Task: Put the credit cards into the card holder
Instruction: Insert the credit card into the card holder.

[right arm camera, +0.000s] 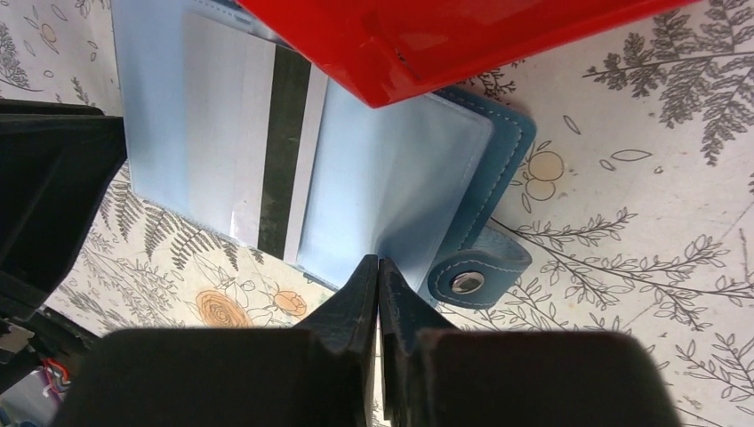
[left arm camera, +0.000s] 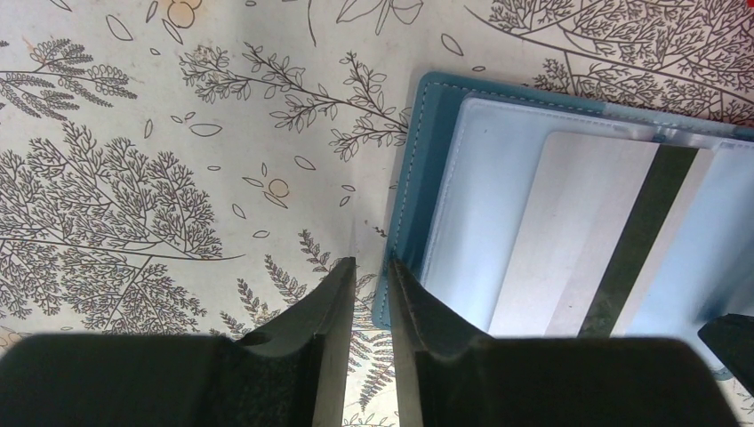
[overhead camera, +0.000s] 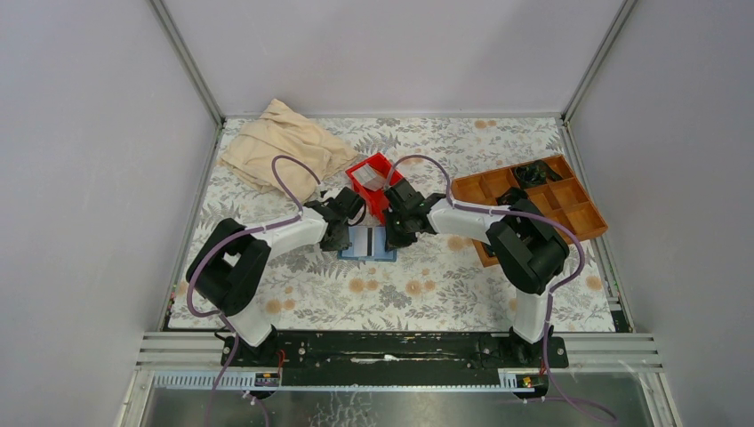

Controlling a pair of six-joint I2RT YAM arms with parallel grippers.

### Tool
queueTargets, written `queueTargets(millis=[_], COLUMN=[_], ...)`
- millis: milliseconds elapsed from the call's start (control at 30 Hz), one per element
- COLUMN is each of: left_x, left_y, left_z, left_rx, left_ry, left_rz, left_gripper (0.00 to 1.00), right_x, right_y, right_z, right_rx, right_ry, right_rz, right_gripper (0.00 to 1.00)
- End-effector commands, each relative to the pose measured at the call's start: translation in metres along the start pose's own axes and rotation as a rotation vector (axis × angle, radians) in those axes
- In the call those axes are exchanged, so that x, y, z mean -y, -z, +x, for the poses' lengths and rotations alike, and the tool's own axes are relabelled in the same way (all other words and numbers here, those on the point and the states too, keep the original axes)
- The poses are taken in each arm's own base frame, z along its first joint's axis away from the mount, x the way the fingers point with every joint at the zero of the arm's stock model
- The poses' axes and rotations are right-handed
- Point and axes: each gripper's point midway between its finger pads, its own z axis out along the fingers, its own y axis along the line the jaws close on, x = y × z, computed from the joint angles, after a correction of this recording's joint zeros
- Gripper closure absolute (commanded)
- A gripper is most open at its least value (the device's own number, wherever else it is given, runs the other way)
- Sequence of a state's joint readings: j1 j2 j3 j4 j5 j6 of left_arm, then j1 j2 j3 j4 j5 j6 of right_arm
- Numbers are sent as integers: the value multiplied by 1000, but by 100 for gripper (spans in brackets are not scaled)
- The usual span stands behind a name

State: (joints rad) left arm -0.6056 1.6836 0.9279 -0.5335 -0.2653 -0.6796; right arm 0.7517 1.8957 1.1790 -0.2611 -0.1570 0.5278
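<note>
The card holder (overhead camera: 377,253) lies open on the floral cloth, teal cover (left arm camera: 429,169) down and pale blue sleeves (right arm camera: 400,169) up. One credit card (left arm camera: 578,240), silver with a black stripe (right arm camera: 283,142), lies in a sleeve. My left gripper (left arm camera: 372,260) stands at the holder's left edge, jaws a narrow gap apart with tablecloth and a sliver of the holder's teal edge between them; its right finger (left arm camera: 418,307) overlaps the teal rim. My right gripper (right arm camera: 379,259) has its tips closed together on the near edge of a pale sleeve, beside the snap tab (right arm camera: 467,283). In the top view both grippers (overhead camera: 348,233) (overhead camera: 391,236) flank the holder.
A red plastic bin (overhead camera: 372,178) stands just behind the holder and overhangs it in the right wrist view (right arm camera: 427,36). A brown wooden compartment tray (overhead camera: 533,203) sits at the right. A crumpled beige cloth (overhead camera: 284,147) lies at the back left.
</note>
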Motion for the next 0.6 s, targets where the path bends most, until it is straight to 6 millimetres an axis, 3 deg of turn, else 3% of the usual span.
queueTargets(millis=[0, 567], left_x=[-1, 5], left_y=[-17, -20], left_z=[82, 85], left_rx=[-300, -311], left_ry=[-26, -27], left_rz=[33, 64], left_gripper=[72, 74], right_x=[8, -11], right_y=[1, -18], right_z=[-14, -20], right_rx=[33, -1], right_ry=[39, 50], right_rz=[64, 22], right_gripper=[97, 100])
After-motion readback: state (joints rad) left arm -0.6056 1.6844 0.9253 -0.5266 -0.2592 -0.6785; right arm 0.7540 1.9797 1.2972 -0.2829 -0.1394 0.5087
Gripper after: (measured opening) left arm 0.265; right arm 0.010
